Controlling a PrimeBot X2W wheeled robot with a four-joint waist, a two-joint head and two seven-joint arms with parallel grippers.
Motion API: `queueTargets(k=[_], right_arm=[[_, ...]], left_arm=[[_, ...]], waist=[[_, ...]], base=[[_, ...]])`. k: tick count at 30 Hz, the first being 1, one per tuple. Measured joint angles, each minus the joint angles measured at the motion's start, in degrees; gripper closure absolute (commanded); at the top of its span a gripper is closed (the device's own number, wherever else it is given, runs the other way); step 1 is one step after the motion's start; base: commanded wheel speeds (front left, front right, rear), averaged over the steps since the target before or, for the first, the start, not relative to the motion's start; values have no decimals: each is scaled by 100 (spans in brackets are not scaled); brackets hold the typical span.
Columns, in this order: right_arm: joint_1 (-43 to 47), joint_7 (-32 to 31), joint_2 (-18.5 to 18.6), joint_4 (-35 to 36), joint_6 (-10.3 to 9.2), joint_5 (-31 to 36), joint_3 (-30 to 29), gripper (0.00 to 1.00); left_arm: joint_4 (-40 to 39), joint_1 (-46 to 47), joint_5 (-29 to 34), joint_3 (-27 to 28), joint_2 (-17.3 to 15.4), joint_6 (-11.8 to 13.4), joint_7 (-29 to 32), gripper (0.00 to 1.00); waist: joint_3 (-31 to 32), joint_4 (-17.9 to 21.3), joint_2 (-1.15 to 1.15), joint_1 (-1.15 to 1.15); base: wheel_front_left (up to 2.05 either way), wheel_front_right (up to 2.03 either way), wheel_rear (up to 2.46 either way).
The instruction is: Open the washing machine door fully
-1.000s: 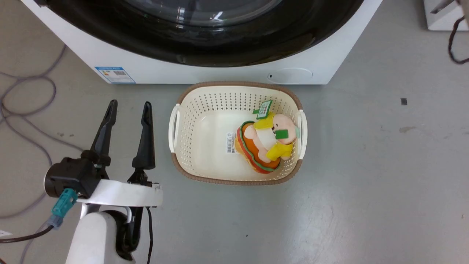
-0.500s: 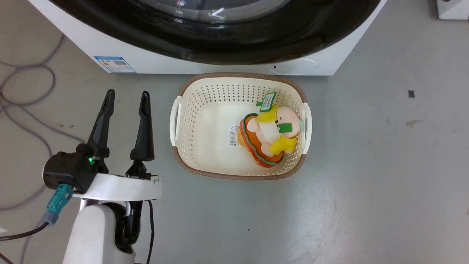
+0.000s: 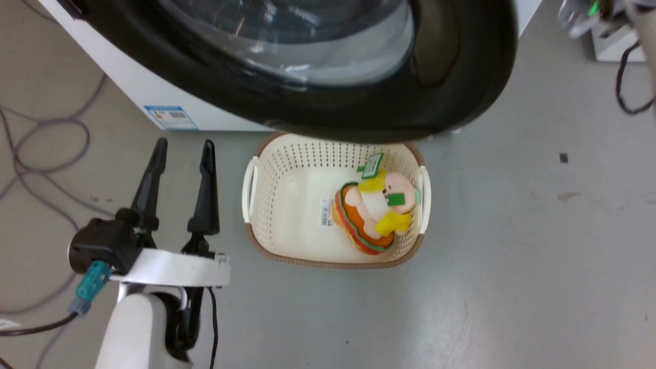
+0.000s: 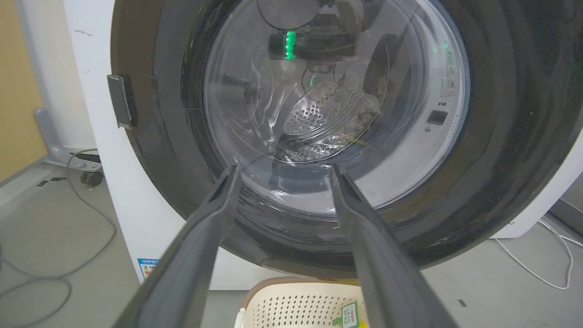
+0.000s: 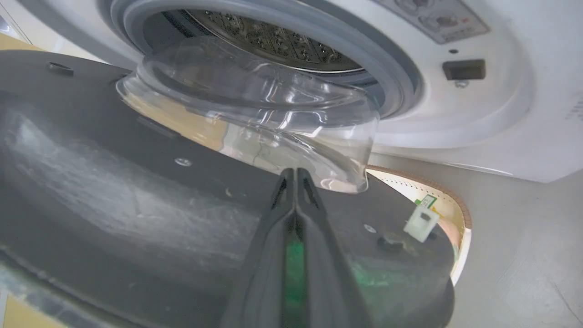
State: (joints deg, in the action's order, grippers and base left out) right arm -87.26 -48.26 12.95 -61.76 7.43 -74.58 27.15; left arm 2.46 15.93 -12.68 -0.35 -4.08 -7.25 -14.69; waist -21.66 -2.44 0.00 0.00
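The washing machine door [image 3: 359,118], a glossy black disc with a clear bulging window [image 4: 319,91], stands partly swung out from the white washing machine [image 3: 154,97]. Its lower edge hangs over the far end of the basket. In the right wrist view I see the door's inner face [image 5: 114,205] and glass bowl [image 5: 255,118], with the steel drum [image 5: 273,32] and grey-blue rubber ring [image 5: 355,50] behind. My right gripper [image 5: 295,172] is shut, its tips against the inner face just below the bowl. My left gripper [image 3: 183,148] hangs open and empty left of the basket, pointing at the door's front [image 4: 159,150].
A cream perforated basket [image 3: 251,179] holding a plush toy [image 3: 376,210] sits on the grey floor right in front of the machine. Grey cables [image 3: 31,138] loop on the floor at the left. A blue label sticker [image 3: 170,117] marks the machine's lower front.
The door has swung out from the machine and now overhangs the basket's far rim. The head view has shifted a little. My left gripper has stayed put, open.
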Motion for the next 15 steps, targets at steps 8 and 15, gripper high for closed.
queueTargets(k=[8,15], right_arm=[[833,-302,-7,475,0,-129,46,100],[1658,-566,-55,988,0,-276,96,100]], left_arm=[[216,-321,62,-18,14,0,-1,0],[405,-670,179,-41,48,0,0,0]], waist=[[472,14,0,0],[963,10,0,0]], base=[[0,0,0],[0,0,0]])
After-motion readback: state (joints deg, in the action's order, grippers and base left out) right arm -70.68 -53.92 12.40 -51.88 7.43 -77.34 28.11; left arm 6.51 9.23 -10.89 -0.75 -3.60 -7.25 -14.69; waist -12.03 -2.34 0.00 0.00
